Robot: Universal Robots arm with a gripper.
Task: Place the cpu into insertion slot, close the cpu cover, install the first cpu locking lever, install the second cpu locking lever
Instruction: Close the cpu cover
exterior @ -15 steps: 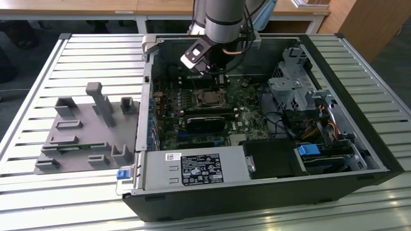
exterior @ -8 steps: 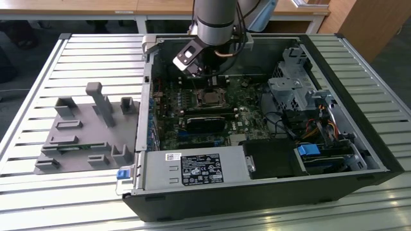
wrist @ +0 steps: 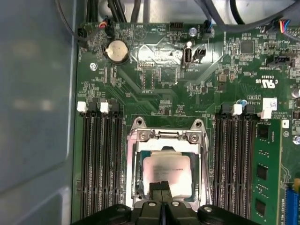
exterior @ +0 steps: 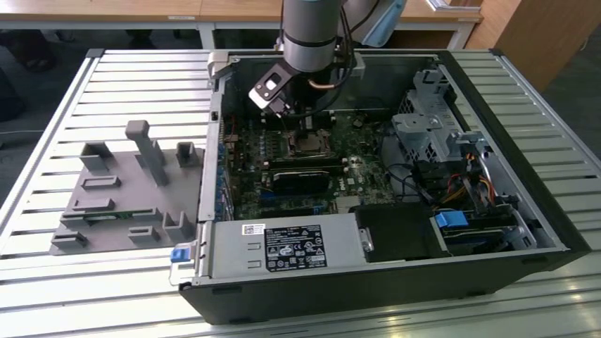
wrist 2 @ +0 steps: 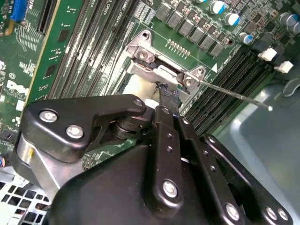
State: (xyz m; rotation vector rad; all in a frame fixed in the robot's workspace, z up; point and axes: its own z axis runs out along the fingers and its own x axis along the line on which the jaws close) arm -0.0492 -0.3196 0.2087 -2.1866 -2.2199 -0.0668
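Your gripper [wrist: 161, 187], jaws pinched together and empty, hangs right over the cpu [wrist: 168, 166]; cpu cover [wrist: 132, 154] rings it, squarely beneath the tips.

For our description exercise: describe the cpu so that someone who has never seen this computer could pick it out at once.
In the open computer case, look on the green circuit board between the two banks of long black slots. A shiny metal frame, the cpu cover, sits there, and the cpu shows through its window: the only flat, dull silvery square.
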